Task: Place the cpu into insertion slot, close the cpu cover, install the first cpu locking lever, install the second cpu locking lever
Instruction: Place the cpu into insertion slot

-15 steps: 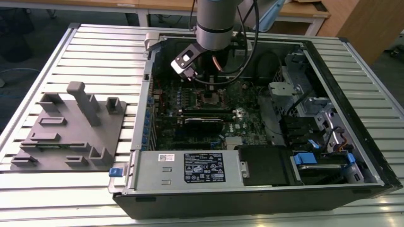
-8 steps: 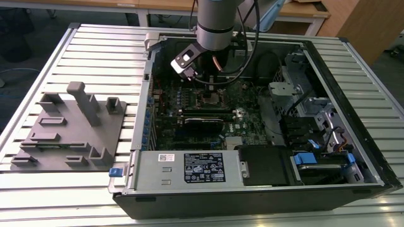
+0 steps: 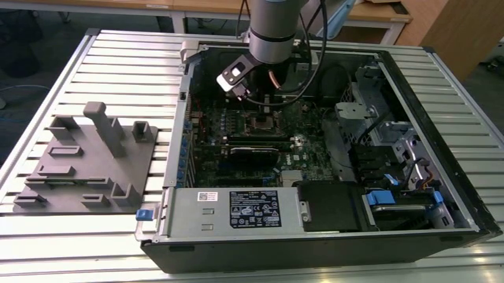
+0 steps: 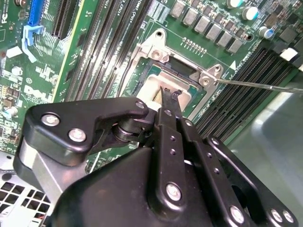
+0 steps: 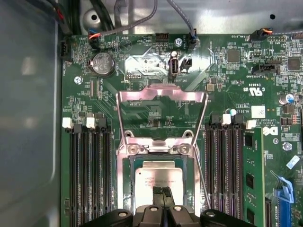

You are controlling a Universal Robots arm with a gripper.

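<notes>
Here black end effector [image 5: 161, 190] hung clenched, empty, over dark metal-rimmed insertion slot [image 5: 129, 187]; silvery-grey square cpu [image 5: 156, 176] sat inside; thin silvery cpu cover [image 5: 162, 96] stood open.

Even, moderate overhead light on the worktop [image 3: 118, 53]; computer case [image 3: 315, 250] interior shadowed. Pinkish glare on the cpu cover [image 5: 162, 96] in the first wrist view.

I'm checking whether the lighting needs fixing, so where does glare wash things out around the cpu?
First wrist view: the raised cpu cover reflects a pinkish sheen, and the cpu shines pale. Second wrist view: the cpu is blown out near-white beside the fingers. Exterior view: the insertion slot looks dim and dark, with no glare.
</notes>
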